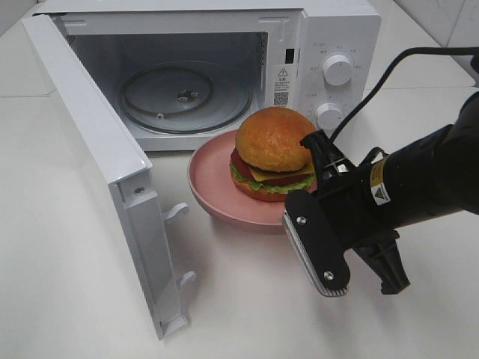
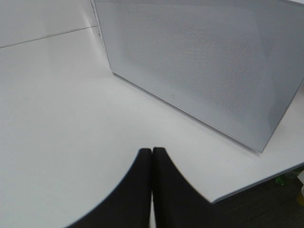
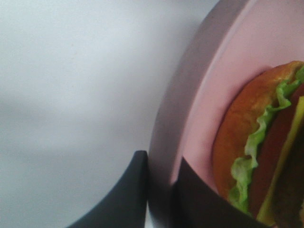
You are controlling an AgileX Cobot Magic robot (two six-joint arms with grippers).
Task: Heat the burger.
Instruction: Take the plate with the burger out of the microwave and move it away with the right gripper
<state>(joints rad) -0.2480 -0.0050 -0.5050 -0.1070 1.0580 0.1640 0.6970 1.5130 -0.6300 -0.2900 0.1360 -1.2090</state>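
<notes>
Right gripper [image 3: 159, 190] pinched shut on the pink plate [image 1: 213, 196] rim, burger [image 1: 272, 153] riding on it just outside the open microwave [image 1: 224, 45], presumably to slide both in; left gripper [image 2: 151, 183] closed, empty.

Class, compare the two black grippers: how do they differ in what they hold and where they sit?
The right gripper is shut on the rim of the round pink plate carrying the burger; the left gripper is shut on nothing. The right sits before the open white microwave; the left hangs over bare table beside it. Both have black fingers.
</notes>
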